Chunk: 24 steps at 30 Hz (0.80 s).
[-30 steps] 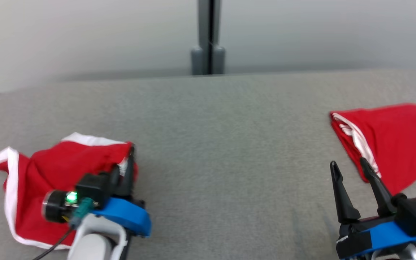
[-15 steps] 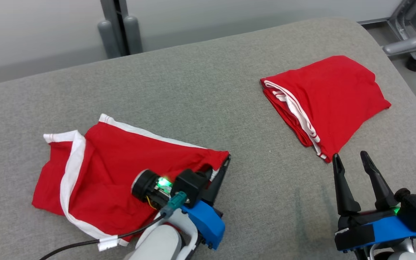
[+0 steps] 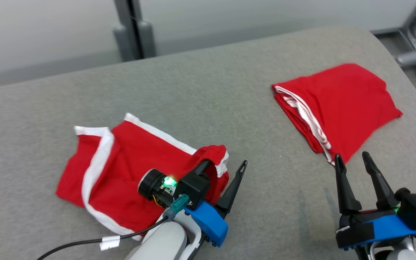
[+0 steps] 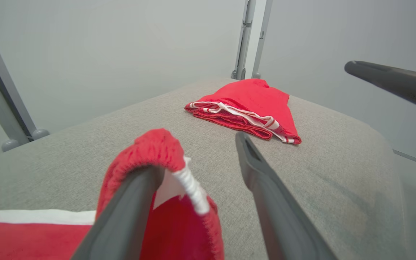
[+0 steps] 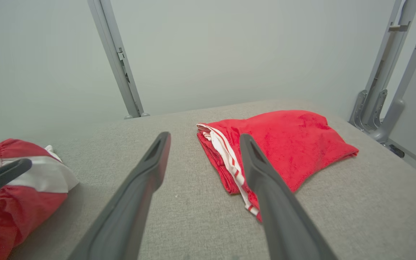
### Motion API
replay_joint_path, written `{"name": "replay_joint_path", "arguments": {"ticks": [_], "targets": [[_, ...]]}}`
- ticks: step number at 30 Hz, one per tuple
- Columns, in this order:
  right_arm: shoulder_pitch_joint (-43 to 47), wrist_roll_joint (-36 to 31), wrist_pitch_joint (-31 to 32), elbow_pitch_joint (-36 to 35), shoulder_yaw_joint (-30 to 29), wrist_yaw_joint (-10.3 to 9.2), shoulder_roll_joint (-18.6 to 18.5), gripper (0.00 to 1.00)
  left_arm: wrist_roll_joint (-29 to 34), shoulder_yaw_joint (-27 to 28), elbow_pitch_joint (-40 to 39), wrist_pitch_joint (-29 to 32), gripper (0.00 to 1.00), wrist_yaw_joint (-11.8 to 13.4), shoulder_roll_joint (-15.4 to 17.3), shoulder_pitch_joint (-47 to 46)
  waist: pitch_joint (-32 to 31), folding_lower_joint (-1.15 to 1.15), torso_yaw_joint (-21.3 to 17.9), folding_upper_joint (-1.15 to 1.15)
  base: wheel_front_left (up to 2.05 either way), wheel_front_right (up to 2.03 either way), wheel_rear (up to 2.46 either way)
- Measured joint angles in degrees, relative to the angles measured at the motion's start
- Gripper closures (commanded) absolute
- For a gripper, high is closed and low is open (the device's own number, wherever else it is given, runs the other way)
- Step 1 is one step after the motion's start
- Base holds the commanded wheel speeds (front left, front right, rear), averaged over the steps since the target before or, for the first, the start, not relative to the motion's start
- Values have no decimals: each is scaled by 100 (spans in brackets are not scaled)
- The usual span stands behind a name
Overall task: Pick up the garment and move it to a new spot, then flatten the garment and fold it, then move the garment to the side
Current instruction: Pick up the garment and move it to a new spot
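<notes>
Here the left pincer (image 3: pixel 225 165) is standing spread, pinching nothing, while the waistband of the crumpled red garment (image 3: pixel 135 169), lying on the left of the bench (image 3: pixel 229 90), is draping over one of its fingers; the garment appears to have just been moved and let go. The right pincer (image 3: pixel 352 156), likewise spread, is hovering just beside a folded red garment (image 3: pixel 341 101). The next move is probably calling for the left jaws to come clear of the waistband before any flattening

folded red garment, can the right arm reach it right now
Probably yes: the right end effector sits open by the near corner of the folded red garment, nothing between them.
</notes>
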Motion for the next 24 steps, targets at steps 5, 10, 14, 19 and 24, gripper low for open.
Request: {"name": "replay_joint_path", "arguments": {"ticks": [5,10,14,19,24], "targets": [[37,-62,62,-43,-56,0,-1,0,-144,49,-129,-3,0,80,42,242,-305,-1,421,-1,0,0,0],[136,-121,169,-141,-64,0,3,0,-261,166,-410,104,0,255,286,570,-518,-1,785,-1,0,0,0],[227,-155,257,-237,-127,-1,0,0,-366,513,-719,35,0,581,543,849,-624,0,1058,-1,0,0,0],[326,-181,374,-363,-199,0,2,0,-526,1038,-1057,-82,0,1015,881,1198,-709,0,1334,-1,0,0,0],[473,-218,492,-494,-258,0,2,0,-671,1497,-1272,-176,0,1249,1209,1438,-814,0,1509,-1,0,0,0]]}}
